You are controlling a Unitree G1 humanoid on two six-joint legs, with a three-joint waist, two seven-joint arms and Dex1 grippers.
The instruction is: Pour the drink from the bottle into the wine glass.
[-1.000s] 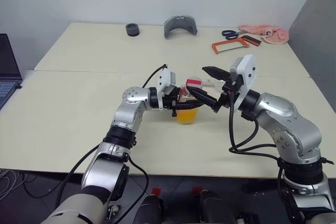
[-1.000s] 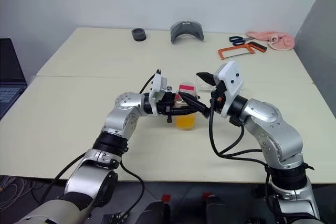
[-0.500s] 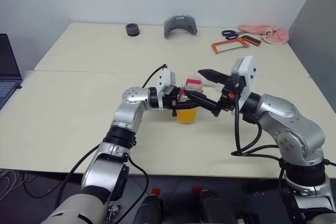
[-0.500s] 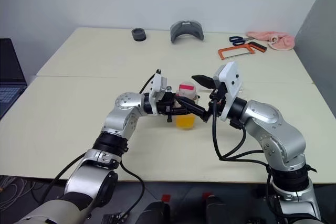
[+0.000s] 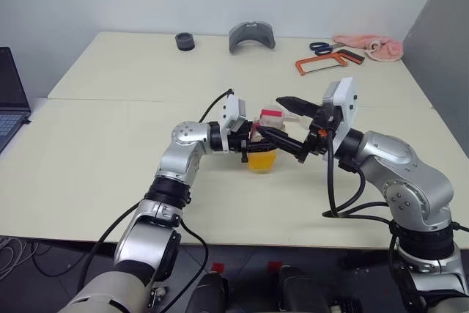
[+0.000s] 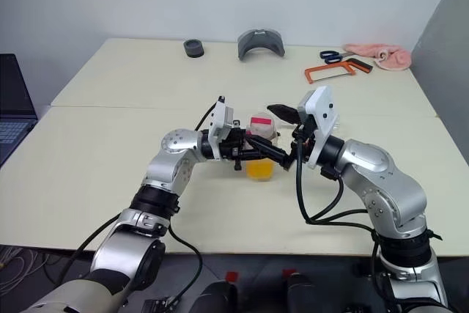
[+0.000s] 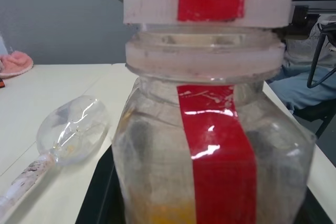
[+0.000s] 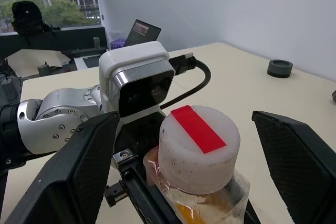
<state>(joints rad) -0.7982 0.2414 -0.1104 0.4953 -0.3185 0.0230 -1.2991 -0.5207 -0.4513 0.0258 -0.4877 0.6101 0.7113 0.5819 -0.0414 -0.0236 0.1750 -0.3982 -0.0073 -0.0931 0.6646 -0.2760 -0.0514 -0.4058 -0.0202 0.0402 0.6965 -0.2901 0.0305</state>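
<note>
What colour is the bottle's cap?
White with a red strip, clearest in right wrist view: clear plastic bottle's cap.

1 bottle (image 5: 262, 148), 1 wine glass (image 7: 73, 129), 1 scissors (image 5: 321, 48), 1 hacksaw (image 5: 319, 63), 1 laptop (image 5: 10, 97).

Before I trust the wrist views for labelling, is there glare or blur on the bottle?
Left wrist view: bright glare streaks on the bottle's red strip, and the wine glass lying behind looks soft. Right wrist view: the cap is fairly sharp, while the right hand's near fingers blur.
</note>
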